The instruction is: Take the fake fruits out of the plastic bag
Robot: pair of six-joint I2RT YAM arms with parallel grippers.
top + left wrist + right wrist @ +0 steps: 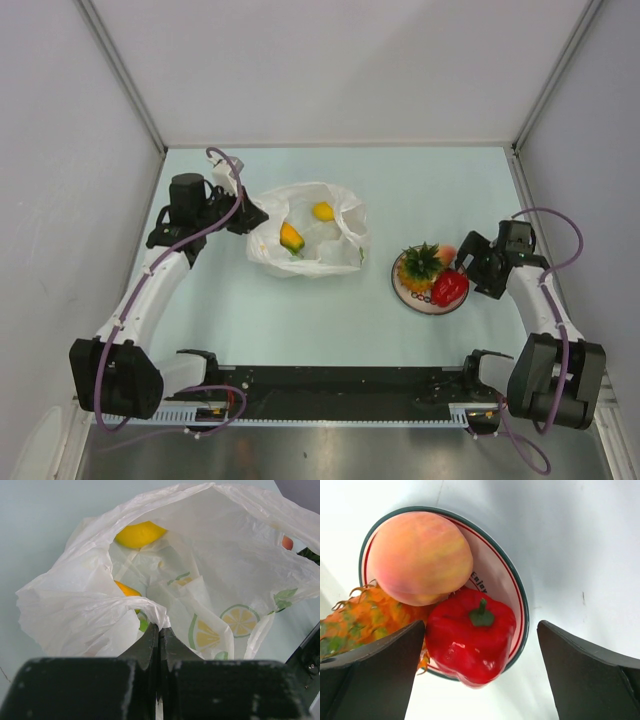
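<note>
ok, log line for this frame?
left jaws: shut on plastic bag | right jaws: open over plate | plate: peach, pineapple, red pepper | bag: lemon, mango

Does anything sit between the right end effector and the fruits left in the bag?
Yes: the plate loaded with pineapple, peach and red pepper lies between the open right end effector and the plastic bag. The bag's mouth gapes upward, held by the left end effector, so the lemon and mango lie uncovered from above.

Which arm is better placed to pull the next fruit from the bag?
Right. The right pincer is open and empty by the plate; the left pincer is shut on the plastic bag.
</note>
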